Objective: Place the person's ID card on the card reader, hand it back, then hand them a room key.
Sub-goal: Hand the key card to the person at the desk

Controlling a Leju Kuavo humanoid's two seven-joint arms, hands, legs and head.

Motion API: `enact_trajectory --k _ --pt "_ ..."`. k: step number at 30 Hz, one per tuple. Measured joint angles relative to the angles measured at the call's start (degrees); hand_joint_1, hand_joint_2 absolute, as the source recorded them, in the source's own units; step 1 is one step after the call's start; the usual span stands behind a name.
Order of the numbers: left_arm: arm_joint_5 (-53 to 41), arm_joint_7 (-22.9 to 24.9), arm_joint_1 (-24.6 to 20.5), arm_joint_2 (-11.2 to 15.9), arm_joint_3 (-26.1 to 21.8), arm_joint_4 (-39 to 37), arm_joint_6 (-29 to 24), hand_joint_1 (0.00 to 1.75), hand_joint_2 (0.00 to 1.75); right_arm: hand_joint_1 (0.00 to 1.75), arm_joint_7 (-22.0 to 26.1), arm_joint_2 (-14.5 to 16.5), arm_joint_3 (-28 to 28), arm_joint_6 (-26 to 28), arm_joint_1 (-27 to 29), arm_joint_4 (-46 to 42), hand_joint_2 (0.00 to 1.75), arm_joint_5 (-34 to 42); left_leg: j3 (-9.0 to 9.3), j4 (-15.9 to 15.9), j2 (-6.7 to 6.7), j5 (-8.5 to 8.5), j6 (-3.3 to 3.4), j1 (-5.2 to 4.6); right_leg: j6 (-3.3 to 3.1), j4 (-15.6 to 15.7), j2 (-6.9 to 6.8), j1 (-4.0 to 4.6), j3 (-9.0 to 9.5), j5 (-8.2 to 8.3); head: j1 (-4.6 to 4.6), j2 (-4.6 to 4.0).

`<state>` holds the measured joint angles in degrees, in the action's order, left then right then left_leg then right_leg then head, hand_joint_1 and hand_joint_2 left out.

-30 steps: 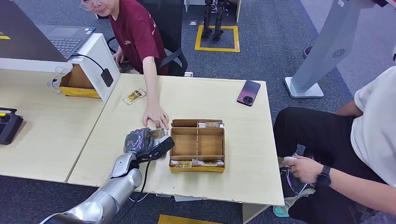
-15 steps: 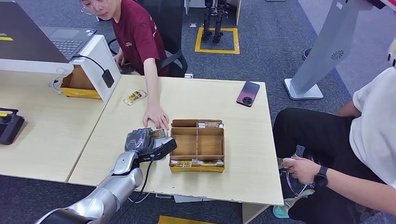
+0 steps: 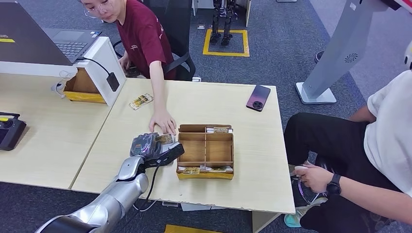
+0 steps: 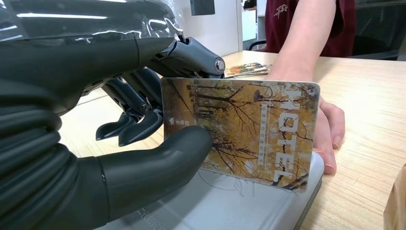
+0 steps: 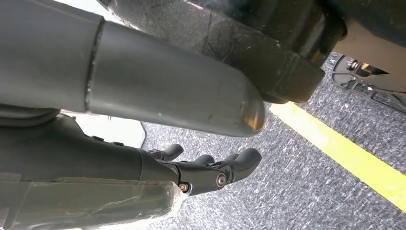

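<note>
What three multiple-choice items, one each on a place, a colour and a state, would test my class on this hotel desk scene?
1. Where does the phone lie?
A. in the wooden organiser
B. near the table's far right corner
C. on the laptop

2. What colour is the reaching person's shirt?
A. maroon
B. white
C. green

3. What is the left hand doing?
A. hanging empty
B. pressing the phone
C. holding a hotel card

Answers: 1 B, it rests apart by that corner. 2 A, the shirt is dark red. 3 C, thumb and fingers grip the card.
</note>
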<state>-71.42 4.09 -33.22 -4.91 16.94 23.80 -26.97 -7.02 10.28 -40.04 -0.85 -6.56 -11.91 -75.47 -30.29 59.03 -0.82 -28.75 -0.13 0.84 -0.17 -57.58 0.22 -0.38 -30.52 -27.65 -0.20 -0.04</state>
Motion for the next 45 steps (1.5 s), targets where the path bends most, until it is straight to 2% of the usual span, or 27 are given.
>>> enact_trajectory --k 45 --pt "-2.28 2.44 -1.31 -0.94 0.0 -0.75 4.16 1.75 1.75 0.0 0.02 0.19 0.17 -0.11 -1.02 -0.07 0.0 -0.8 -0.09 -0.02 -0.13 0.19 0.04 -0.08 0.05 0.0 -0.15 -0.08 -0.04 0.11 -0.01 0.0"
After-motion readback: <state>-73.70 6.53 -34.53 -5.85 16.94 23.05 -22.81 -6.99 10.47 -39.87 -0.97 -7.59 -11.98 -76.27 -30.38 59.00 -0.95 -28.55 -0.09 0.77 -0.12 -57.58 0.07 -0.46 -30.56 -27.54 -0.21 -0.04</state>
